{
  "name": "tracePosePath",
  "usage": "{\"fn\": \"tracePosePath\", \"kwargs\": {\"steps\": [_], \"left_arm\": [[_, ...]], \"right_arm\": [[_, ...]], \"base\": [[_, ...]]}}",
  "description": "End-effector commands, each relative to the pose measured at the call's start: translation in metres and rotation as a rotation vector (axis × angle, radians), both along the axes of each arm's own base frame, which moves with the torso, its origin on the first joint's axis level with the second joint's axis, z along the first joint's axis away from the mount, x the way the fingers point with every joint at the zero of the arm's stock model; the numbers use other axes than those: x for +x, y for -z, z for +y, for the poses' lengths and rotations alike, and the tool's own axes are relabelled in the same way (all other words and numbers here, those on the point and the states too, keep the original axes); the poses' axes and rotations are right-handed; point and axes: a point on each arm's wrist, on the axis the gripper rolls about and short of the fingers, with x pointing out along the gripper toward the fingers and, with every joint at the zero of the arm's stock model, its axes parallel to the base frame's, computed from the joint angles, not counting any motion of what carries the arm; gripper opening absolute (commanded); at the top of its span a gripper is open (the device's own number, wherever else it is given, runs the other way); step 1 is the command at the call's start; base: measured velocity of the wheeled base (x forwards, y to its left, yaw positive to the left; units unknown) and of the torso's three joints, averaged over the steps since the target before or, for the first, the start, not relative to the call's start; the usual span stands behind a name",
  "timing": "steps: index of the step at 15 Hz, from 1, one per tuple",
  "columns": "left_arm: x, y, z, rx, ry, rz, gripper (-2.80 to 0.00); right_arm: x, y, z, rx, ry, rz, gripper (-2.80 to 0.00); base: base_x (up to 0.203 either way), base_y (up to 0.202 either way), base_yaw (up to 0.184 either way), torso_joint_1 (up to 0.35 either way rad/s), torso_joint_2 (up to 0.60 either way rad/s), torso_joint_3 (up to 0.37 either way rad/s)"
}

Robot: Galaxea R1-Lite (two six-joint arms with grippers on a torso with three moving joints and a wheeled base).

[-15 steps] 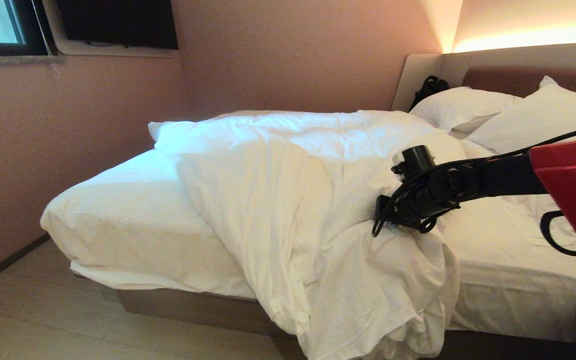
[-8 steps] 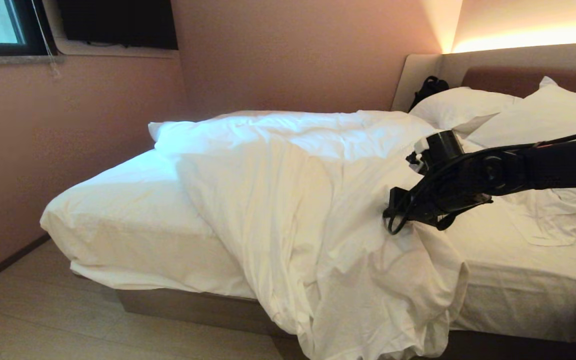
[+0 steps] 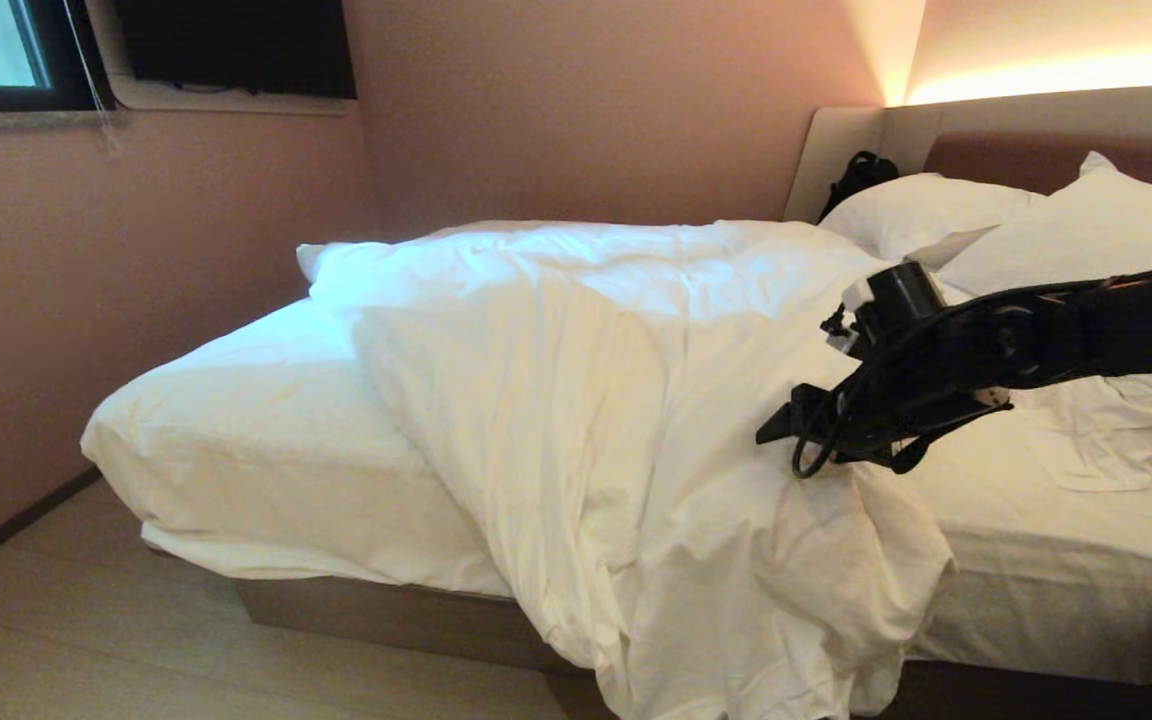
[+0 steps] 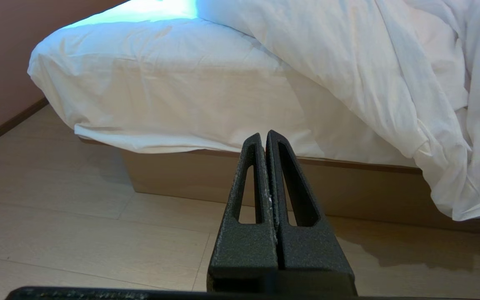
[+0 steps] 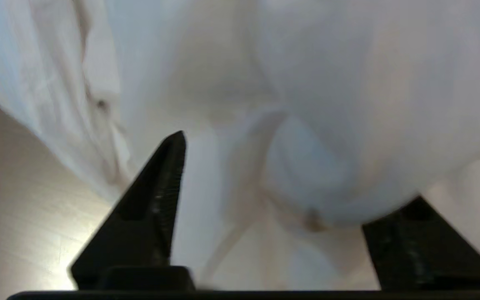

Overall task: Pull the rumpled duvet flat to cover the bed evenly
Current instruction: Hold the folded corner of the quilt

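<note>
The bed (image 3: 236, 440) is seen with its foot end bare: only the fitted sheet (image 3: 266, 400) shows there. The duvet (image 3: 576, 400) is bunched across the middle of the mattress, and a thick fold is draped over the near side almost to the floor (image 3: 86, 640). Two pillows (image 3: 936, 215) are seen by the headboard (image 3: 1036, 150).

Step in hand, as judged: a release and re-grip at the near edge; spreading is far from done. A fresh hold on the hanging fold is called for next, then a pull toward the foot end.

The right arm is stretched in from the right, low over the duvet near the mattress edge. The right gripper (image 5: 290, 208) is held with jaws wide apart, cloth bulging between them but not clamped. The left gripper (image 4: 265, 141) is parked low beside the bed, jaws pressed together, empty.
</note>
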Motion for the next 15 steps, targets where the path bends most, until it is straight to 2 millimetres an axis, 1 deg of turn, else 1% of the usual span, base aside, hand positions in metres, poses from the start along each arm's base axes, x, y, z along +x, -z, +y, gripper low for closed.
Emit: {"fn": "tracePosePath", "kwargs": {"steps": [1,2,3,4,5,7,8,9,12,13,15], "left_arm": [[0.0,0.0,0.0,0.0,-0.001,0.0,-2.8],[0.0,0.0,0.0,0.0,0.0,0.0,-2.8],[0.0,0.0,0.0,0.0,-0.001,0.0,-2.8],[0.0,0.0,0.0,0.0,0.0,0.0,-2.8],[0.0,0.0,0.0,0.0,0.0,0.0,-2.8],[0.0,0.0,0.0,0.0,0.0,0.0,-2.8],[0.0,0.0,0.0,0.001,-0.001,0.0,-2.8],[0.0,0.0,0.0,0.0,-0.001,0.0,-2.8],[0.0,0.0,0.0,0.0,0.0,0.001,-2.8],[0.0,0.0,0.0,0.0,0.0,0.0,-2.8],[0.0,0.0,0.0,0.0,0.0,0.0,-2.8]], "right_arm": [[-0.038,-0.046,-0.011,0.013,-0.006,-0.084,0.0],[-0.053,-0.056,-0.016,0.001,-0.012,-0.076,0.0],[-0.064,-0.06,-0.02,-0.021,-0.022,-0.042,0.0],[-0.063,-0.058,-0.02,-0.033,-0.03,-0.034,0.0],[-0.058,-0.052,-0.02,-0.037,-0.028,-0.017,0.0],[-0.035,-0.031,-0.019,-0.045,-0.013,0.041,0.0],[-0.02,-0.015,-0.019,-0.051,0.002,0.084,0.0],[-0.009,-0.003,-0.023,-0.052,0.028,0.118,0.0],[0.003,0.011,-0.039,-0.053,0.091,0.163,0.0],[0.007,0.016,-0.042,-0.056,0.097,0.172,0.0],[0.016,0.027,-0.041,-0.059,0.1,0.194,0.0]], "base": [[0.0,0.0,0.0,0.0,0.0,0.0],[0.0,0.0,0.0,0.0,0.0,0.0],[0.0,0.0,0.0,0.0,0.0,0.0],[0.0,0.0,0.0,0.0,0.0,0.0],[0.0,0.0,0.0,0.0,0.0,0.0],[0.0,0.0,0.0,0.0,0.0,0.0],[0.0,0.0,0.0,0.0,0.0,0.0],[0.0,0.0,0.0,0.0,0.0,0.0],[0.0,0.0,0.0,0.0,0.0,0.0],[0.0,0.0,0.0,0.0,0.0,0.0],[0.0,0.0,0.0,0.0,0.0,0.0]]}}
